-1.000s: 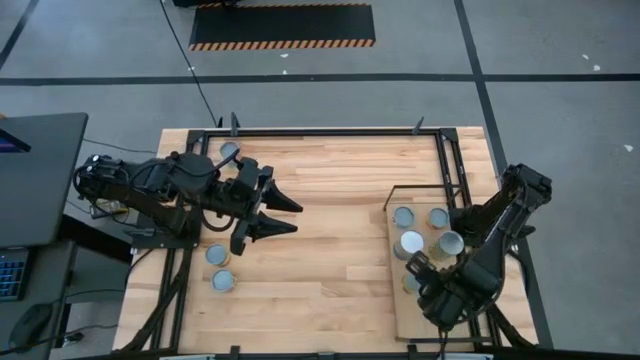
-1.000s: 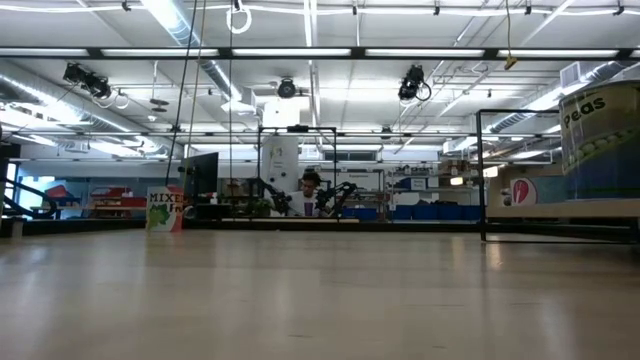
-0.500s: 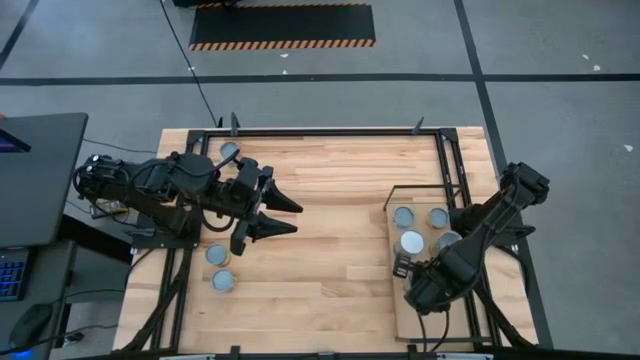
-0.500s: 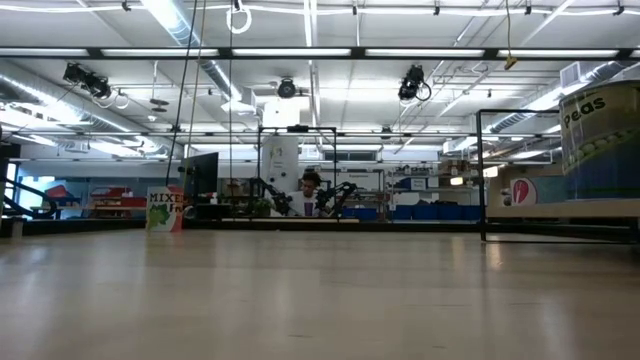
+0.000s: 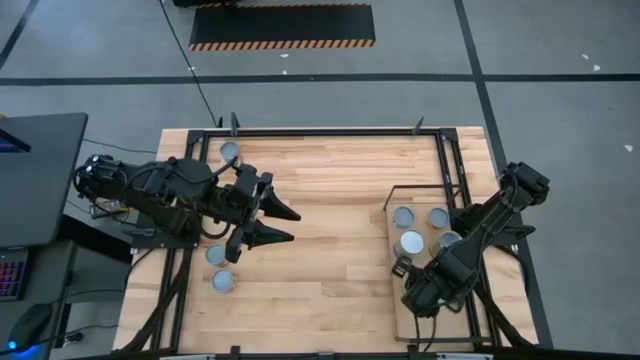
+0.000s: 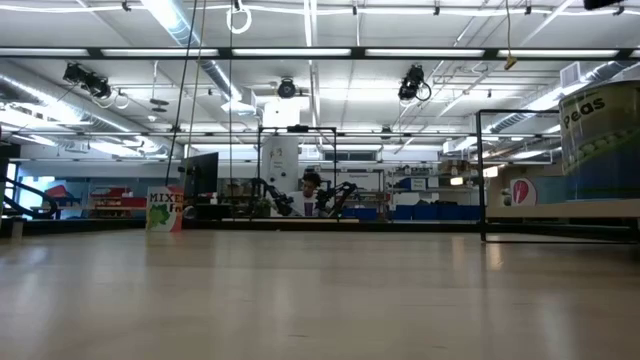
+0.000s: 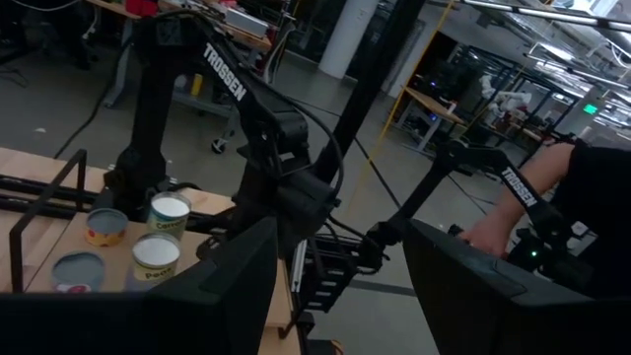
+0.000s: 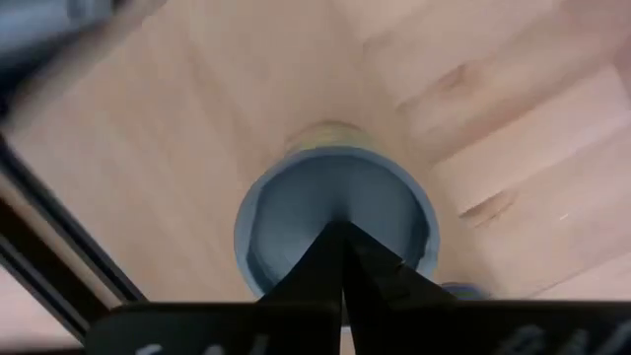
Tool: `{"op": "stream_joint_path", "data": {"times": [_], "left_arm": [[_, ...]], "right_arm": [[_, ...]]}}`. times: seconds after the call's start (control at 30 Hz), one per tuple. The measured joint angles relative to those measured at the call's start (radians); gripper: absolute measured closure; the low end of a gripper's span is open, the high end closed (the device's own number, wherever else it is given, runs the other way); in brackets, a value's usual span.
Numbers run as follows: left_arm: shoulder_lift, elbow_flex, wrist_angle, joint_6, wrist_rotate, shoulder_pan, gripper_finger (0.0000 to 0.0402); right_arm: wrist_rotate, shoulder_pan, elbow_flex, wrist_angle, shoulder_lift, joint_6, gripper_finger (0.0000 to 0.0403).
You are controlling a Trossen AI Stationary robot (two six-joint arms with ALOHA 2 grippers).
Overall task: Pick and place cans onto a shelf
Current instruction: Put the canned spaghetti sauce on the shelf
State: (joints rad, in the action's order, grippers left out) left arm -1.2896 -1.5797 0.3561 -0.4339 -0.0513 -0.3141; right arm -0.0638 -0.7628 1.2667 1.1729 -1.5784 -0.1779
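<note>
right gripper (image 5: 408,290) hanging over pale plywood shelf (image 5: 400,322), pressed together | left gripper (image 5: 278,222) spread, idling mid-bench | five silver-topped cans (image 5: 411,242) shelved | three silver-topped bench cans (image 5: 222,281) waiting

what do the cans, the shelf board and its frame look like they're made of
Cans: probably metal, with dull silver-grey round tops catching light; printed labels on the sides. Shelf board: seemingly plywood, smooth, pale and matte, slightly darker than the plank-striped tabletop. Frame: thin black bars, likely painted metal.
</note>
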Motion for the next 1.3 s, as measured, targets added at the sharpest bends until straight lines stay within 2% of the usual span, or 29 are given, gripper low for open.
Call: {"op": "stream_joint_path", "data": {"times": [0.23,0.33,0.47,0.6,0.73,0.83,0.97,1.13,1.3], "left_arm": [[0.000,0.000,0.000,0.001,0.000,0.000,0.0175],[0.000,0.000,0.000,0.001,0.000,0.000,0.0175],[0.000,0.000,0.000,0.002,0.000,0.000,0.0175],[0.000,0.000,0.000,0.003,0.000,0.000,0.0175],[0.000,0.000,0.000,0.003,0.000,0.001,0.0175],[0.000,0.000,0.000,0.003,0.000,0.000,0.0175],[0.000,0.000,0.000,0.003,0.000,0.000,0.0175],[0.000,0.000,0.000,0.002,0.000,0.000,0.0175],[0.000,0.000,-0.001,0.002,0.000,0.001,0.0175]], "right_arm": [[-0.012,0.010,0.000,-0.043,0.000,0.622,0.0396],[-0.010,0.013,0.000,-0.044,0.000,0.788,0.0397],[-0.010,0.006,0.028,-0.044,-0.001,0.802,0.0399],[-0.007,0.005,0.070,-0.043,-0.001,0.749,0.0399],[0.083,0.013,0.073,-0.038,-0.001,0.733,0.0399],[0.111,0.034,0.073,-0.040,-0.001,0.726,0.0399],[0.110,0.054,0.070,-0.049,-0.004,0.721,0.0399],[0.053,0.071,0.025,-0.119,-0.008,0.720,0.0399],[0.044,0.078,0.009,-0.062,-0.008,0.757,0.0399]]}}
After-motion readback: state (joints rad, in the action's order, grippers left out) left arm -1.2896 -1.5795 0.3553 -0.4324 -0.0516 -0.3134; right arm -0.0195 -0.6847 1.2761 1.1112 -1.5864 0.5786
